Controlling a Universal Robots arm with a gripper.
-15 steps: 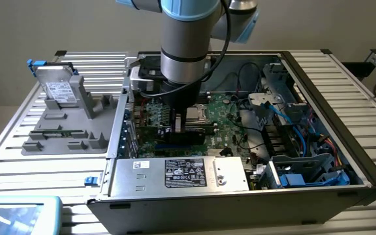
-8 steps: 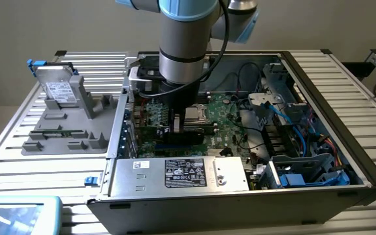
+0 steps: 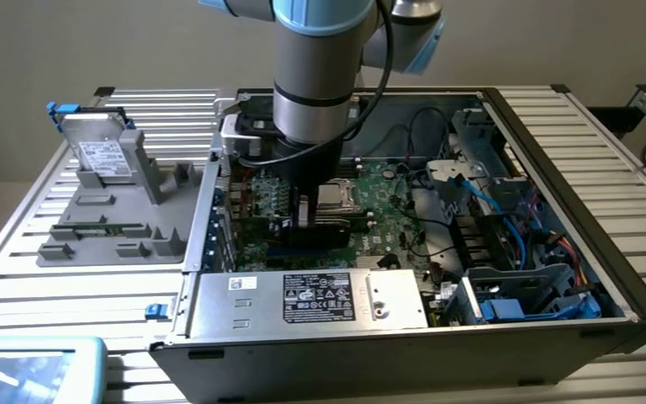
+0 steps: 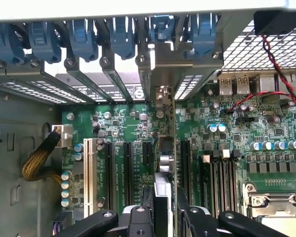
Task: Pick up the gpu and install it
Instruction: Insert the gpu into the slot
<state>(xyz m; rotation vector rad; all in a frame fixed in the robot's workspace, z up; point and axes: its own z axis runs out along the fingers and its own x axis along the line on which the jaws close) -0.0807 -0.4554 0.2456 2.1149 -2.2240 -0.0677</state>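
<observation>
While the black two-fingered gripper (image 4: pixel 164 205) clamps the gpu (image 4: pixel 166 148), a flat green-and-black card with a silver end bracket, the card stands edge-on over the green motherboard (image 4: pixel 123 123), toward the exterior view's left. Installing is the step in hand; seating likely calls for a straight, slot-aligned push.

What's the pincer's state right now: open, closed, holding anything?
Pincer: closed on the small flat expansion card, green and black with a silver metal end bracket.
</observation>
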